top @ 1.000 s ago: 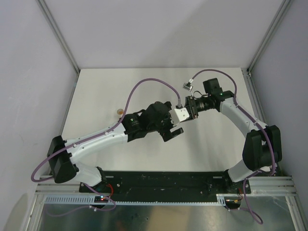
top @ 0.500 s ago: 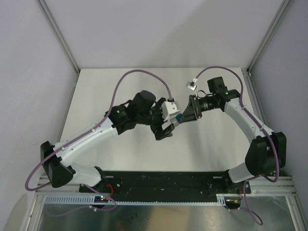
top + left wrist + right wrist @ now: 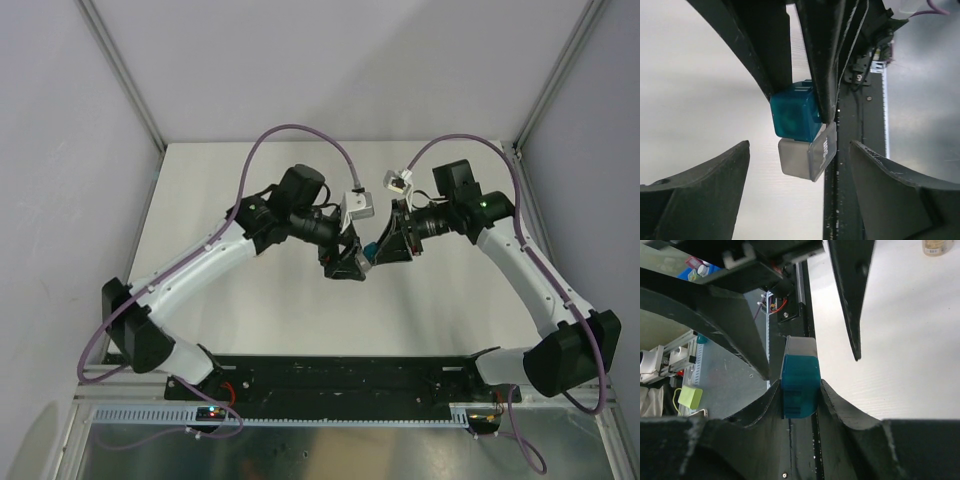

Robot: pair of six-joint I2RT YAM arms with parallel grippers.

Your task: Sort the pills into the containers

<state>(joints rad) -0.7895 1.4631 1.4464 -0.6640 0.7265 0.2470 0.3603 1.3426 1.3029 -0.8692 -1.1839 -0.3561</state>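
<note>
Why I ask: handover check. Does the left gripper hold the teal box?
No: the left gripper stands open around the teal box.

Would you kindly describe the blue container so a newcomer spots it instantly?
Over the middle of the white table, find the right end effector. Its black fingers clamp the teal box, the only coloured cube over the table, with a grey flap at one end.

Amber vial (image 3: 938,247) cut off (top edge); teal box (image 3: 369,250) mostly hidden overhead.

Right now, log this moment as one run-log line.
right gripper: shut on teal box | left gripper: open, straddling it | amber vial: on table, untouched
</note>
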